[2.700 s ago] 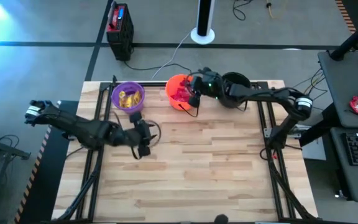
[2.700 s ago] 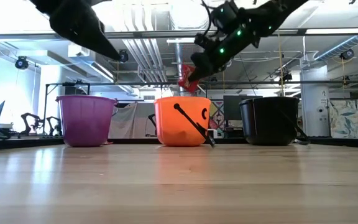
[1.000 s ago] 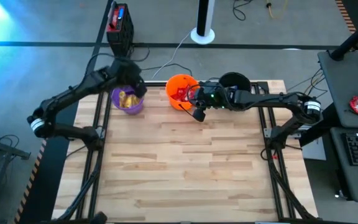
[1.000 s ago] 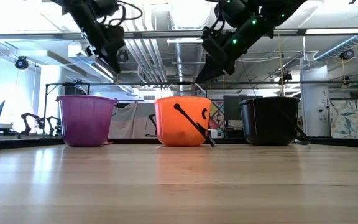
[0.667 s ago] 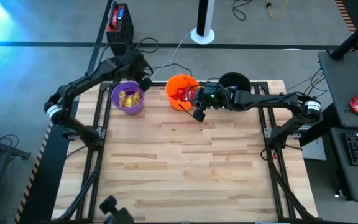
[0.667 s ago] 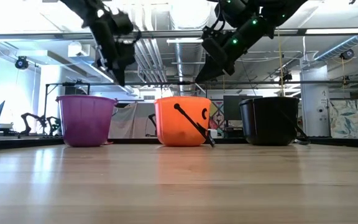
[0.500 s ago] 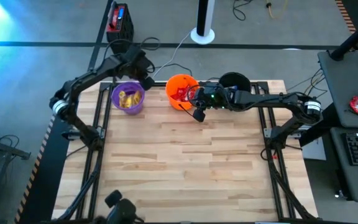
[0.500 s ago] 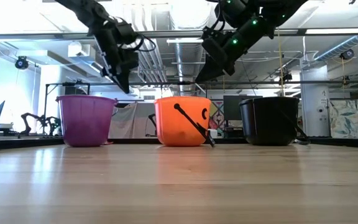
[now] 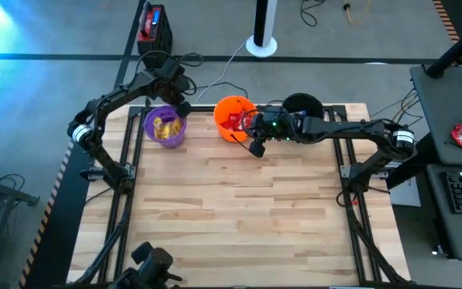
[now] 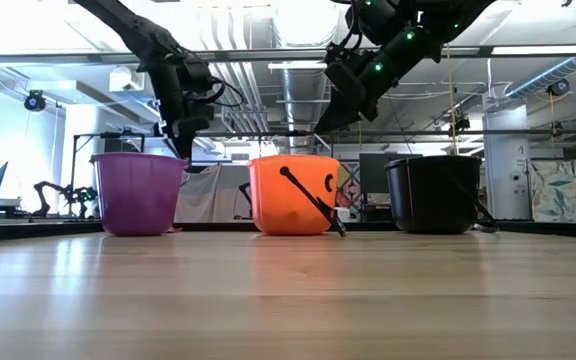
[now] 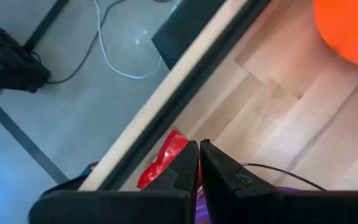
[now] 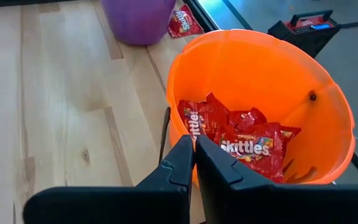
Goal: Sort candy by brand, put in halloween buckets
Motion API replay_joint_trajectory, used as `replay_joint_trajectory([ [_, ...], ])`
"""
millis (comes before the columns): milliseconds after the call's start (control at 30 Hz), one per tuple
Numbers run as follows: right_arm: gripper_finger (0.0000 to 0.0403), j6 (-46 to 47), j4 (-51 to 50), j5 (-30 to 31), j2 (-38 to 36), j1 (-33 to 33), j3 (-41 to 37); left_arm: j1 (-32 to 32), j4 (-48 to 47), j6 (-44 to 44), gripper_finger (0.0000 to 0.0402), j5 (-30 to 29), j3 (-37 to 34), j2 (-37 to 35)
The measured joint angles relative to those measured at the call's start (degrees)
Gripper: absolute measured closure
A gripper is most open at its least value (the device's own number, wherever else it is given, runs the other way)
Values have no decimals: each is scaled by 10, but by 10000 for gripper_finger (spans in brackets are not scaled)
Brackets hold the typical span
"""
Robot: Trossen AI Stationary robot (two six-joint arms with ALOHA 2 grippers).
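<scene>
Red Skittles packet point(image 11: 161, 160) stray on tabletop point(image 9: 247, 209) edge behind purple bucket point(image 9: 165, 126), just beyond closed, empty left pincer point(image 11: 199, 163); right pincer point(image 12: 194, 163) closed, empty, beside orange bucket point(image 12: 260, 106).

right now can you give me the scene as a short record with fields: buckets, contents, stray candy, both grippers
purple bucket: far left of the table, yellow packets inside
orange bucket: middle of the row, red Skittles packets inside
black bucket: right end of the row, contents hidden
stray candy: one red packet on the table's far edge behind the purple bucket
left gripper: shut, empty, above the far edge by the purple bucket
right gripper: shut, empty, at the orange bucket's near rim
table: light wood
</scene>
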Motion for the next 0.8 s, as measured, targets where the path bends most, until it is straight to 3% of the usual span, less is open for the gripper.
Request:
replay_joint_trajectory([
  [300, 390, -1, -3, 0, 0, 0, 0, 0, -3, 0, 402, 0, -10, 14],
  [800, 390, 2, -17, 0, 0, 0, 0, -18, -107, -3, 401, 2, -9, 7],
])
